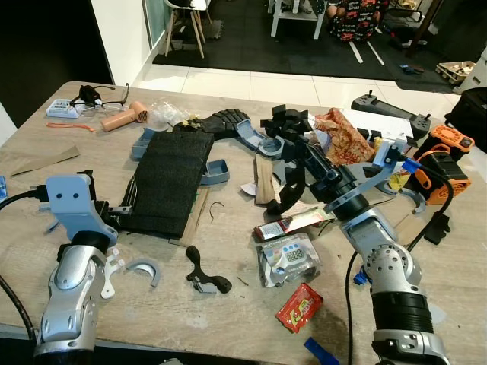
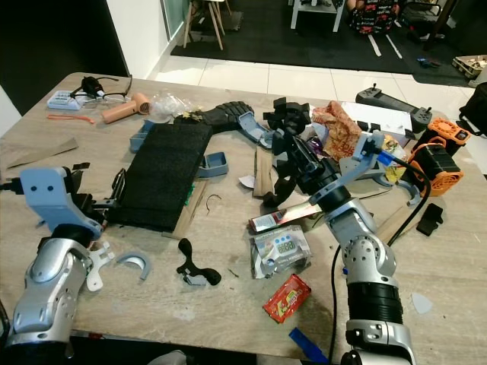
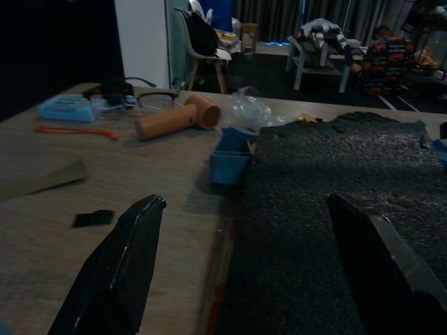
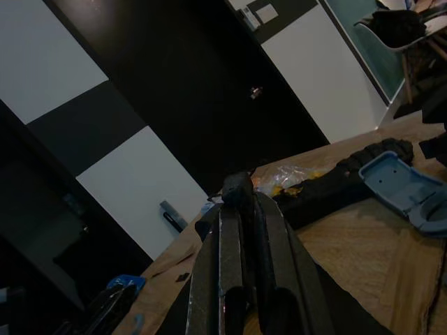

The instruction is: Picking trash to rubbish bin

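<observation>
Trash lies on the wooden table (image 1: 228,312): a red snack wrapper (image 1: 298,306) near the front edge, a clear packet (image 1: 288,258), a red and silver wrapper (image 1: 293,224), a crumpled orange bag (image 1: 344,137) and clear plastic wrap (image 1: 163,114). My right gripper (image 1: 293,156) hovers over the table's middle, above the wrappers, its fingers (image 4: 241,230) pressed shut. A black curved piece (image 1: 283,196) sits just below them; I cannot tell whether it is held. My left gripper (image 3: 258,244) stands open at the near left edge of the black foam mat (image 1: 171,179), nothing between its fingers.
A peach hair dryer (image 1: 125,116), glasses (image 1: 103,103), grey-blue printed parts (image 1: 215,172), a black clip (image 1: 204,275), an orange and black device (image 1: 437,163) and a controller (image 1: 388,110) crowd the table. Chairs (image 1: 186,19) stand on the floor beyond.
</observation>
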{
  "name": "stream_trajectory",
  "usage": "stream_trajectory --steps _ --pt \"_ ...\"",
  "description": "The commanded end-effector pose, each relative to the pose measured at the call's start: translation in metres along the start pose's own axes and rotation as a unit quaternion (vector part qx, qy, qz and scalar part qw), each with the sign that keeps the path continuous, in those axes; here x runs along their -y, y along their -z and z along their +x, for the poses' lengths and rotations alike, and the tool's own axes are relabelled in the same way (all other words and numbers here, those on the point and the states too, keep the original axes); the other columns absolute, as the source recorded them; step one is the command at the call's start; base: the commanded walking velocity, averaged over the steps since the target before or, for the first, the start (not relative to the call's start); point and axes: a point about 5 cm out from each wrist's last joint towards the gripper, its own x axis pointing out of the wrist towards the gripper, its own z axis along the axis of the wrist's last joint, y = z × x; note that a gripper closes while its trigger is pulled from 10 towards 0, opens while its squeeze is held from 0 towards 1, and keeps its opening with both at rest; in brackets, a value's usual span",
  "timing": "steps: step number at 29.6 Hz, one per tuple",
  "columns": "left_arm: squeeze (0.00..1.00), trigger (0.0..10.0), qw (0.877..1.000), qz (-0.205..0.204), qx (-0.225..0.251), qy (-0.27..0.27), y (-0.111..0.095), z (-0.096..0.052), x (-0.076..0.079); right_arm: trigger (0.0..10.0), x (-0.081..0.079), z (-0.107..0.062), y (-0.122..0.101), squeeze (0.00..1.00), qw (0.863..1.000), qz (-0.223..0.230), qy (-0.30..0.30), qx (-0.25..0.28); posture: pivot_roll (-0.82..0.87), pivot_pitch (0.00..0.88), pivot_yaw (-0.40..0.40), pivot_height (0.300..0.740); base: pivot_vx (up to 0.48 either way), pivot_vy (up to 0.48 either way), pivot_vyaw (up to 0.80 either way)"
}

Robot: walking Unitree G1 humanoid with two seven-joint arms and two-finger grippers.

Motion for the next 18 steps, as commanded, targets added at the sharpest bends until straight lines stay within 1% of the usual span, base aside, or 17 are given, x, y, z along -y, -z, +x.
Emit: stream_trajectory --steps 1,3,4,5,6,8,10,11,12,13,14,15,16,18 --pt "0.00 10.0 1.000 0.001 -0.005 -0.002 0.003 0.000 -0.002 10.0 0.002 0.000 0.002 0.00 1.000 0.000 0.000 -0.003 -0.12 0.000 -0.025 0.740 0.000 0.000 0.00" --pt "0.00 10.0 1.000 0.000 -0.005 -0.003 0.004 -0.001 -0.003 10.0 0.000 0.001 -0.001 0.00 1.000 -0.014 -0.007 0.003 -0.11 0.000 -0.026 0.740 0.000 0.000 0.00" --pt "0.00 10.0 1.000 0.000 -0.005 -0.003 0.004 -0.001 -0.003 10.0 0.000 0.001 -0.001 0.00 1.000 -0.014 -0.007 0.003 -0.11 0.000 -0.026 0.740 0.000 0.000 0.00" --pt "0.00 10.0 1.000 0.000 -0.004 -0.004 0.004 -0.001 -0.003 10.0 -0.003 0.003 -0.006 0.00 0.999 -0.032 -0.017 0.008 -0.11 0.000 -0.026 0.740 0.000 0.000 0.00" --pt "0.00 10.0 1.000 0.000 -0.004 -0.006 0.003 -0.001 -0.003 10.0 -0.008 0.008 -0.016 0.00 0.998 -0.046 -0.031 0.022 -0.11 0.000 -0.025 0.740 0.000 0.000 0.00" --pt "0.00 10.0 1.000 0.006 0.000 -0.005 0.002 -0.002 -0.004 10.0 -0.021 0.016 -0.036 0.00 0.995 -0.059 -0.062 0.048 -0.12 0.000 -0.024 0.740 0.000 0.000 0.00" --pt "0.00 10.0 1.000 0.018 0.008 -0.001 -0.002 -0.001 -0.003 10.0 -0.034 0.022 -0.049 0.00 0.992 -0.068 -0.091 0.060 -0.13 0.000 -0.021 0.740 0.000 0.000 0.00" --pt "0.00 10.0 1.000 0.019 0.015 0.003 -0.007 0.001 0.000 10.0 -0.045 0.025 -0.056 0.00 0.988 -0.076 -0.116 0.065 -0.14 0.000 -0.020 0.740 0.000 0.000 0.00" --pt "0.00 10.0 1.000 0.019 0.015 0.003 -0.007 0.001 0.000 10.0 -0.045 0.025 -0.056 0.00 0.988 -0.076 -0.116 0.065 -0.14 0.000 -0.020 0.740 0.000 0.000 0.00" --pt "0.00 10.0 1.000 0.019 0.020 0.005 -0.010 0.002 0.002 10.0 -0.052 0.027 -0.061 0.00 0.985 -0.081 -0.133 0.067 -0.14 0.000 -0.020 0.740 0.000 0.000 0.00" --pt "0.00 10.0 0.999 0.021 0.033 0.015 -0.018 0.005 0.007 10.0 -0.064 0.029 -0.067 0.00 0.980 -0.088 -0.161 0.070 -0.15 0.000 -0.017 0.740 0.000 0.000 0.00" --pt "0.00 10.0 0.999 0.021 0.033 0.015 -0.018 0.005 0.007 10.0 -0.064 0.029 -0.067 0.00 0.980 -0.088 -0.161 0.070 -0.15 0.000 -0.017 0.740 0.000 0.000 0.00" --pt "0.00 10.0 0.999 0.022 0.042 0.022 -0.024 0.008 0.011 10.0 -0.074 0.031 -0.070 0.00 0.976 -0.093 -0.184 0.069 -0.15 0.000 -0.014 0.740 0.000 0.000 0.00" --pt "0.00 10.0 0.998 0.020 0.055 0.034 -0.033 0.010 0.018 10.0 -0.086 0.031 -0.065 0.00 0.970 -0.106 -0.212 0.046 -0.15 0.000 -0.011 0.740 0.000 0.000 0.00"
